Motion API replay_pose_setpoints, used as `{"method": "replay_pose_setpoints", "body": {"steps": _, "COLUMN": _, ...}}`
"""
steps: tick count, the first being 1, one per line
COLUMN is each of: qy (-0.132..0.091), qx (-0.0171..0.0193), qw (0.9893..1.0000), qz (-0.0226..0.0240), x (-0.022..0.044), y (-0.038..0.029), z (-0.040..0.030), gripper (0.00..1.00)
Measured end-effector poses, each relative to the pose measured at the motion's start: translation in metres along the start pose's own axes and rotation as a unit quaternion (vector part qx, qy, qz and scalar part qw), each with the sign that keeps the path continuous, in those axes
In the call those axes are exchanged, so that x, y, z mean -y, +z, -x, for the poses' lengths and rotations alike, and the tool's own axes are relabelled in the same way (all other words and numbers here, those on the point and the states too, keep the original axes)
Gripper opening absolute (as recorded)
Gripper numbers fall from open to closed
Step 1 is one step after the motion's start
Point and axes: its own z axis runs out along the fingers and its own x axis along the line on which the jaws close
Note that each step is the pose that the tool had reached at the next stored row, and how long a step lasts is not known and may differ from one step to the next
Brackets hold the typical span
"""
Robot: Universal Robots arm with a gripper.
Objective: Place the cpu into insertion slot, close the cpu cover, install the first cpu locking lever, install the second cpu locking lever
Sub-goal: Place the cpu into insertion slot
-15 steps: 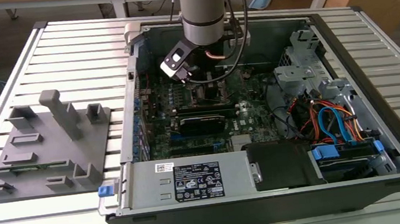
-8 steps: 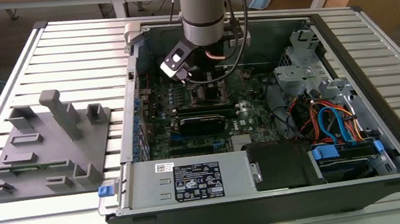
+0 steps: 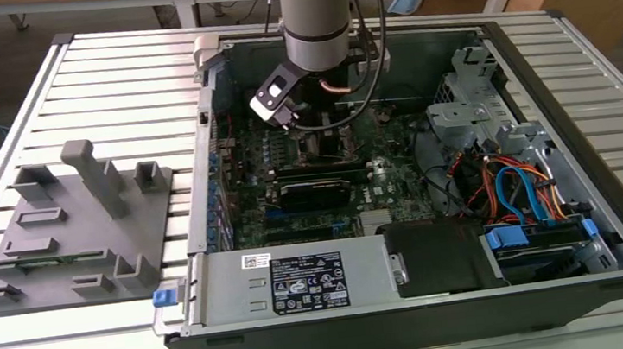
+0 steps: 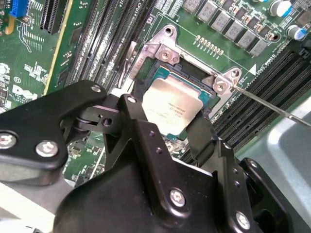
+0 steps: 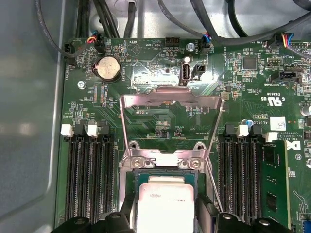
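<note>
The cpu (image 4: 171,105), a flat square chip with a dull silver top, sits between my gripper's (image 4: 167,121) two black fingers (image 4: 133,114), which stand open beside its opposite edges. It lies level over the insertion slot (image 4: 161,76), whose dark rim shows around it. In the first wrist view the cpu (image 5: 165,201) and slot rim (image 5: 146,175) appear below the cpu cover (image 5: 170,99), a silver frame swung open and standing away from the socket. A thin locking lever (image 4: 272,106) sticks out free beside the socket. In the exterior view my gripper (image 3: 309,129) hangs low inside the open computer case.
Long black memory slots (image 5: 90,179) flank the socket on both sides. The case walls (image 3: 207,151), a drive cage with cables (image 3: 520,178) and the power supply (image 3: 299,280) surround the board. A grey fixture tray (image 3: 68,235) lies on the slatted table at the exterior view's left.
</note>
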Motion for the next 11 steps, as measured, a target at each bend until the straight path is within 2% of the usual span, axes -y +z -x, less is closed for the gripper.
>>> {"method": "replay_pose_setpoints", "body": {"steps": 11, "qy": 0.001, "qx": 0.0000, "qw": 1.0000, "qz": 0.0001, "x": -0.0009, "y": -0.0104, "z": -0.0004, "gripper": 0.61}}
